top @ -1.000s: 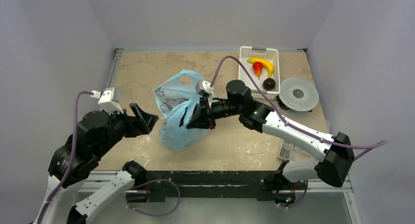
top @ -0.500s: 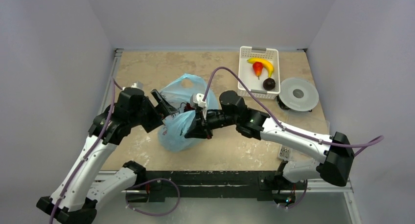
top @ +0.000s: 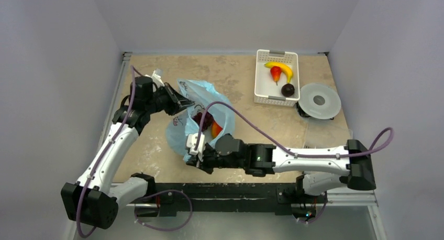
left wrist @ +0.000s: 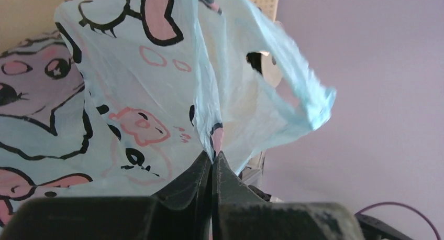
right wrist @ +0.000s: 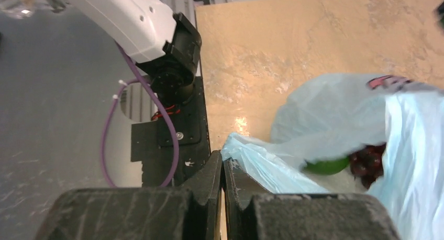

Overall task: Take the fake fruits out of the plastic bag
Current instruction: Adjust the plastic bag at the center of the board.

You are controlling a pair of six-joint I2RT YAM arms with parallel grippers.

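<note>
1. The plastic bag (top: 201, 114) sits on the table (top: 251, 130), left of centre, with its mouth pulled wide and facing up.
2. The left fingers (top: 183, 100) are pressed together on the bag's far-left rim. The left wrist view shows the printed film pinched at the fingertips (left wrist: 209, 164), with a loose handle loop hanging beyond.
3. The right fingers (top: 195, 159) are likewise closed, on the near rim of the bag. In the right wrist view the light-blue edge is nipped between them (right wrist: 219, 166).
4. Some of the fake fruits are inside the bag.
   - The grape bunch (top: 200, 118) lies in the open mouth.
   - The red-orange fruit (top: 215, 129) lies just beside it on the near-right.
   - The green fruit (right wrist: 327, 165) shows only in the right wrist view, touching the grapes under a fold of film.
5. Edges:
   - The right fingers sit close to the near edge of the table, next to the dark base rail (right wrist: 167, 124).
   - The right arm lies along that near edge.
   - The left arm runs up the left edge, near the side wall.
6. Room: a narrow stretch of table lies between the bag and the white basket (top: 261, 77), which stands on the far side, right of centre.
7. The basket holds a banana (top: 280, 68), a small red pear-shaped fruit (top: 275, 73) and a dark round fruit (top: 287, 89).
8. A round lid (top: 319, 100) lies just beside the basket, near the right edge of the table.
</note>
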